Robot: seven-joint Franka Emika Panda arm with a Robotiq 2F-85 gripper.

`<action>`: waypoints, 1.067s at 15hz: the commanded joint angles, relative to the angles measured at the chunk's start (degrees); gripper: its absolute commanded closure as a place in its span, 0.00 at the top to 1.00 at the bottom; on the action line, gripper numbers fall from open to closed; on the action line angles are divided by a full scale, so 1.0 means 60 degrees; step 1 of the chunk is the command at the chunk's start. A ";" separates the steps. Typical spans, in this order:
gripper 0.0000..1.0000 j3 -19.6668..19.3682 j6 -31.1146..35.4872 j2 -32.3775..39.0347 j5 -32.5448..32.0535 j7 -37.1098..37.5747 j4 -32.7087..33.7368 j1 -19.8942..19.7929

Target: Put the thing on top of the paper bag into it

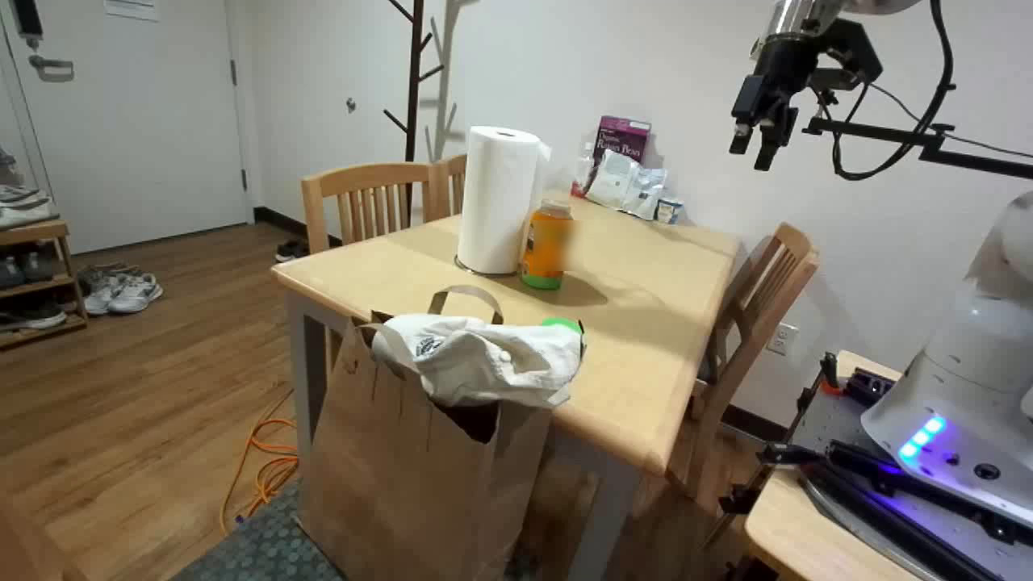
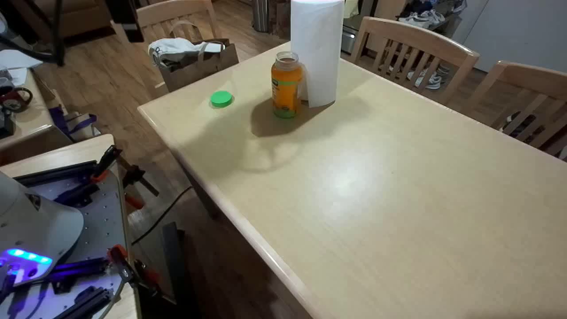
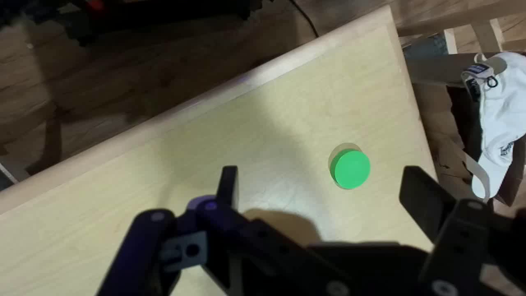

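A pale wooden desk (image 2: 376,212) is the largest thing here, with the robot (image 1: 960,371) mounted beside it. At the desk's short end, a wooden chair (image 2: 177,9) appears to hold a brown paper bag (image 1: 403,476), upright, its mouth open just beside the desk's edge. A paper towel roll (image 2: 316,53) stands on the desk toward that end. The task's thing, a crumpled white cloth item (image 1: 492,359), perhaps a cap, lies across the bag's mouth; its long axis runs roughly along the desk's short edge, and one end seems to overhang the rim on the robot's side. The black pincer (image 3: 320,181) hangs above the desk, fingers spread wide, holding nothing. In the wrist view the cloth lies to the right, outside the fingers and past the short edge, so the coming move probably goes sideways over that edge before lowering. A lidless orange bottle (image 2: 285,88) stands just beside the roll. Smallest, a green lid (image 3: 352,169) rests near the desk's corner.
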 commanded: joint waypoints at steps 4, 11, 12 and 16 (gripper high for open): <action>1.00 0.0132 -0.0041 0.0007 0.0068 -0.0070 0.0022 -0.0164; 1.00 0.0672 -0.0322 0.1637 -0.1016 -0.1016 0.1667 0.0254; 1.00 0.0705 -0.0253 0.2236 -0.1002 -0.1312 0.2086 0.0388; 1.00 0.0865 0.0099 0.4340 -0.0672 -0.2563 0.3365 0.0909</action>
